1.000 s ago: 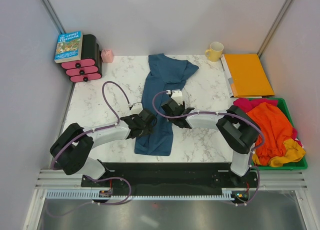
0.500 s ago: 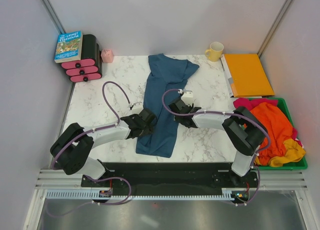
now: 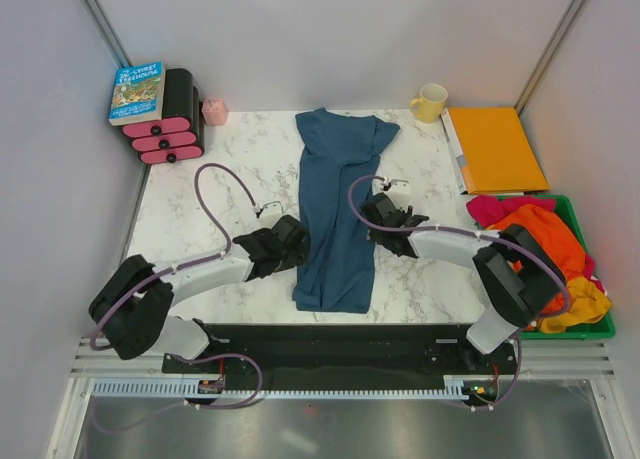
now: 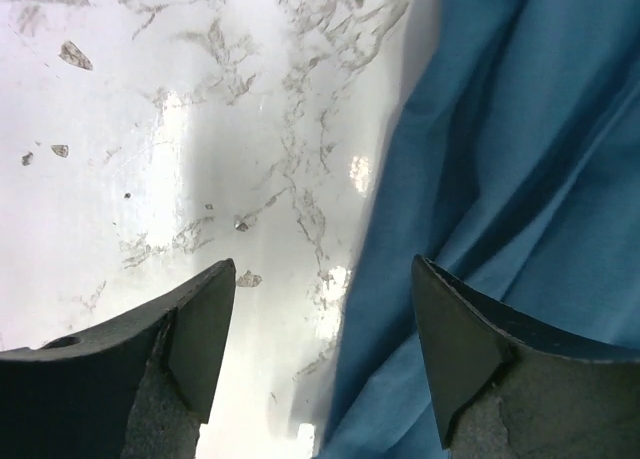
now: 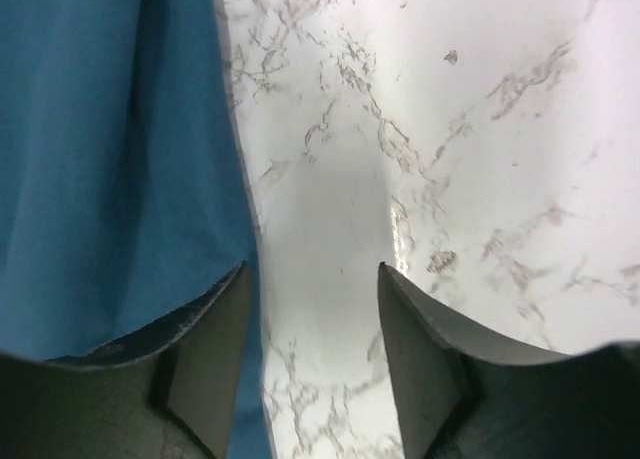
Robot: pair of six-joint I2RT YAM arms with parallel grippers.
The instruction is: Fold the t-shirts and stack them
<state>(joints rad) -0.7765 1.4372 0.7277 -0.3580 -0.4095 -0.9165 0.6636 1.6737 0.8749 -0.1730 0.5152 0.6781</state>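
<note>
A dusty teal-blue t-shirt [image 3: 338, 214] lies lengthwise down the middle of the marble table, collar end at the back. My left gripper [image 3: 297, 235] is low at its left edge, open; in the left wrist view the left gripper [image 4: 322, 279] straddles the cloth's edge [image 4: 500, 159], gripping nothing. At the shirt's right edge my right gripper [image 3: 371, 209] is open too. In the right wrist view the right gripper [image 5: 313, 279] has bare table between its fingers, with the shirt [image 5: 110, 149] under the left finger. Orange [image 3: 535, 247], magenta [image 3: 488, 208] and yellow [image 3: 588, 301] t-shirts are heaped at the right.
The heaped shirts fill a green bin [image 3: 598, 329] at the right edge. A flat orange folder [image 3: 495, 147] and a yellow mug [image 3: 430, 102] are at the back right. At the back left, a book [image 3: 137, 91] rests on a small pink-and-black drawer unit, next to a small pink object [image 3: 214, 111].
The shirt's lower part has slid right and spread flatter. My right gripper moved right, off the cloth to its right edge. The left gripper now sits at the left edge.
</note>
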